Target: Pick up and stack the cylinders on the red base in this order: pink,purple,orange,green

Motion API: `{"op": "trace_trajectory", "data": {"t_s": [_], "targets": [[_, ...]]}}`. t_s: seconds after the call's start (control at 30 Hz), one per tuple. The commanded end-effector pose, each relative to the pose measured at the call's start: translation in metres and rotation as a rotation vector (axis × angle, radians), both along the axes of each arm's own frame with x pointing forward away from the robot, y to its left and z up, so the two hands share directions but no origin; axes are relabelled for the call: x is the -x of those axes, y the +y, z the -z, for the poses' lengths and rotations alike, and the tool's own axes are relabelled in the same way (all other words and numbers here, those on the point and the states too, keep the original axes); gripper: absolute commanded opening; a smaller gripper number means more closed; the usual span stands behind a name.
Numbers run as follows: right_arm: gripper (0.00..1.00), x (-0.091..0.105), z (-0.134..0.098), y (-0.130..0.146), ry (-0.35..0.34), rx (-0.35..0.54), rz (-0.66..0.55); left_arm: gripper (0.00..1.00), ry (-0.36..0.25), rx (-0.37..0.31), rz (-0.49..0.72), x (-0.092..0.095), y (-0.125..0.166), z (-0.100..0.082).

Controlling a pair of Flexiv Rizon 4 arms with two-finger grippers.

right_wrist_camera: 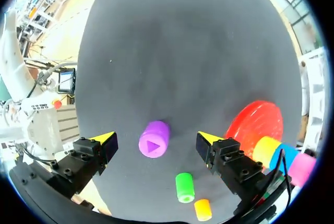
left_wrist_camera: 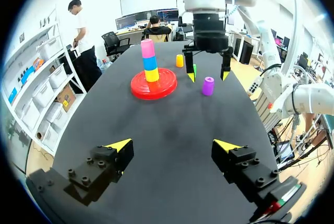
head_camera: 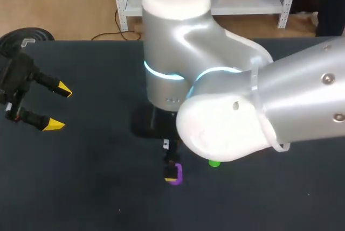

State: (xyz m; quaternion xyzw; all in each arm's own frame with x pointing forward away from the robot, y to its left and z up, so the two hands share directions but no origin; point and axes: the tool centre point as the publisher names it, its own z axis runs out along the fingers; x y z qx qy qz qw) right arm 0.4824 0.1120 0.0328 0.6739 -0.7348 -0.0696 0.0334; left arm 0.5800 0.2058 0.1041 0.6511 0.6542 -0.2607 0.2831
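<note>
right hand (right_wrist_camera: 156,139) open above the upright purple cylinder (right_wrist_camera: 153,140), not touching it; left hand (left_wrist_camera: 173,144) open too, near the surface's (head_camera: 97,188) left edge.

The dark matte table (left_wrist_camera: 156,145) carries a round red base (left_wrist_camera: 168,87) and, beside it, three loose upright cylinders. The purple cylinder (left_wrist_camera: 208,86) stands apart from the base, the green cylinder (left_wrist_camera: 194,68) near it, and the orange cylinder (left_wrist_camera: 179,60) beyond, none touching.
</note>
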Motion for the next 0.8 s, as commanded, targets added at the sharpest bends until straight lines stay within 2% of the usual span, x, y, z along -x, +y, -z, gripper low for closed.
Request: {"op": "trace_trajectory", "data": {"t_s": [0.03, 0.4, 0.8], "targets": [[1.0, 0.0, 0.009, -0.008, 0.0, -0.025, 0.008, 1.0, -0.004, 0.003, 0.0, 0.0, 0.001, 0.001], [1.0, 0.002, 0.024, -0.007, 0.019, -0.028, 0.018, 1.0, -0.004, 0.003, 0.0, 0.0, 0.001, 0.001], [1.0, 0.0, 0.027, -0.004, 0.017, -0.029, 0.019, 1.0, -0.004, 0.003, 0.0, 0.0, 0.001, 0.001]]}}
